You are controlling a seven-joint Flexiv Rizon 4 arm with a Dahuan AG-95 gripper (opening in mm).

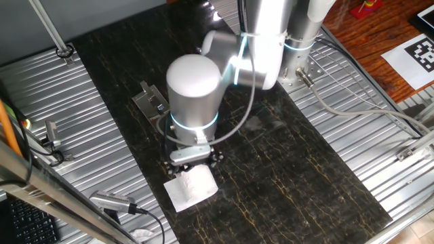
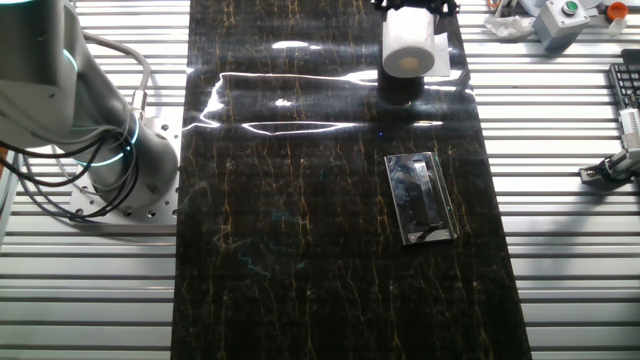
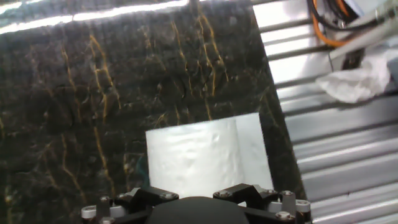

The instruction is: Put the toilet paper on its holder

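Observation:
The toilet paper (image 1: 194, 183) is a small white roll on the dark tabletop, its loose sheet spread beside it. It also shows in the other fixed view (image 2: 410, 48) and in the hand view (image 3: 199, 158). My gripper (image 1: 194, 163) is directly over the roll, with its black jaws down at the roll's top on either side. Only the gripper's edge (image 2: 415, 6) shows in the other fixed view. In the hand view its fingertips are hidden, so I cannot tell whether the jaws grip the roll. The grey metal holder (image 1: 150, 100) lies apart from the roll, and also shows in the other fixed view (image 2: 422, 198).
The round silver robot base (image 2: 120, 170) stands beside the dark mat. Ribbed metal tabletop (image 1: 352, 115) flanks the mat on both sides. A crumpled white tissue (image 3: 354, 81) and orange cables (image 3: 329, 15) lie off the mat. A grey box (image 2: 565, 20) sits at one corner.

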